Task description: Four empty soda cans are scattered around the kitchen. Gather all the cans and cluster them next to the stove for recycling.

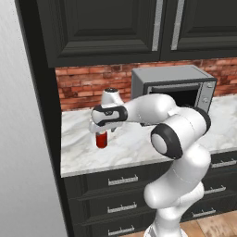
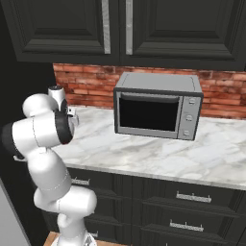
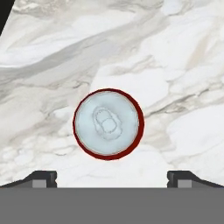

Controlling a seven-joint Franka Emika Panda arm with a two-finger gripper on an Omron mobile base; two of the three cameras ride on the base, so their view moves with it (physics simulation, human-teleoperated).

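1. Soda can (image 1: 101, 139): one red can with a silver top, upright on the marble counter (image 1: 134, 148), well to the left of the microwave (image 1: 173, 90) and out in front of the brick backsplash (image 1: 83, 85). In the hand view the can (image 3: 108, 124) was seen from straight above, its round pale lid with a pull tab ringed by a thin red edge.

2. Gripper (image 1: 102, 129): pointed down, directly over the can, left of the microwave. Its jaws stood wide apart and grasped nothing; in the hand view the gripper (image 3: 111, 178) showed its two dark fingertips (image 3: 43, 178) far out on either side of the can, neither touching it, with bare marble between each tip and the can's rim.

3. Arm (image 1: 176, 139): white with dark joints, rising in front of the microwave and reaching leftward across the counter. In the right base view the arm (image 2: 43, 134) stood to the microwave's left (image 2: 157, 110), and the can was hidden behind it.

4. Microwave: grey, with a dark door and a knob panel on its right side, set on the counter against the brick backsplash.

5. Upper cabinets (image 1: 134, 28): dark, panelled, with silver handles, directly above the microwave.

6. Drawers (image 1: 120, 194): dark fronts with silver pulls, below the counter edge under the microwave.
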